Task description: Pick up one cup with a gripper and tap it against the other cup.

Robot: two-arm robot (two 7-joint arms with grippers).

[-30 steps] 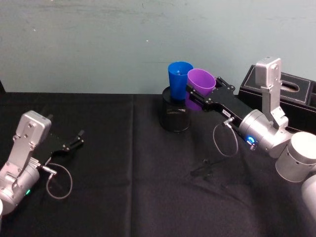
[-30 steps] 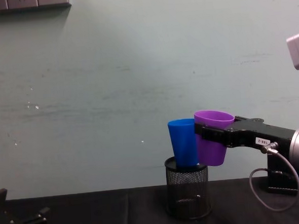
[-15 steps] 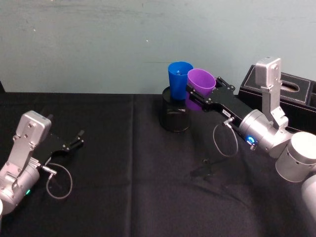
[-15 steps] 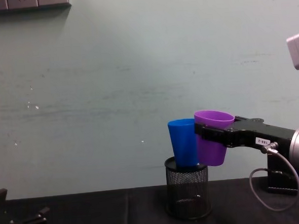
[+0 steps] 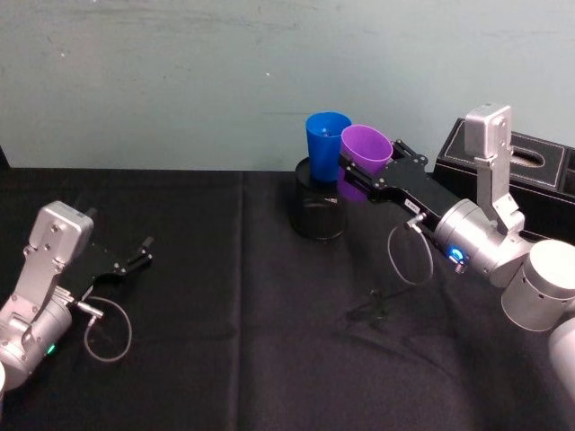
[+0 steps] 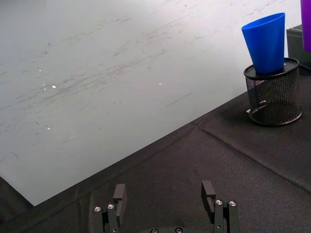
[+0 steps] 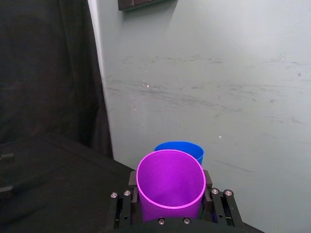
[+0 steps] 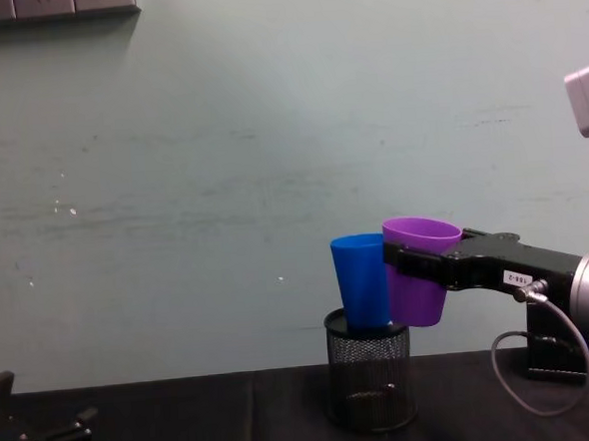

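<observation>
My right gripper [image 5: 359,178] [image 8: 402,265] [image 7: 170,206] is shut on the purple cup [image 5: 365,154] [image 8: 418,273] [image 7: 170,187] and holds it upright in the air. The purple cup's side is close to the blue cup [image 5: 324,144] [image 8: 362,281] [image 7: 187,148] [image 6: 266,43], which stands on an upturned black mesh pen holder [image 5: 319,211] [image 8: 370,381] [image 6: 272,97] at the back of the table. My left gripper [image 5: 137,253] [image 6: 165,194] sits open and idle, low at the left side of the table, far from both cups.
A black box [image 5: 530,166] stands at the back right, behind my right arm. The table is covered with a black cloth [image 5: 234,314], and a pale wall rises right behind the pen holder.
</observation>
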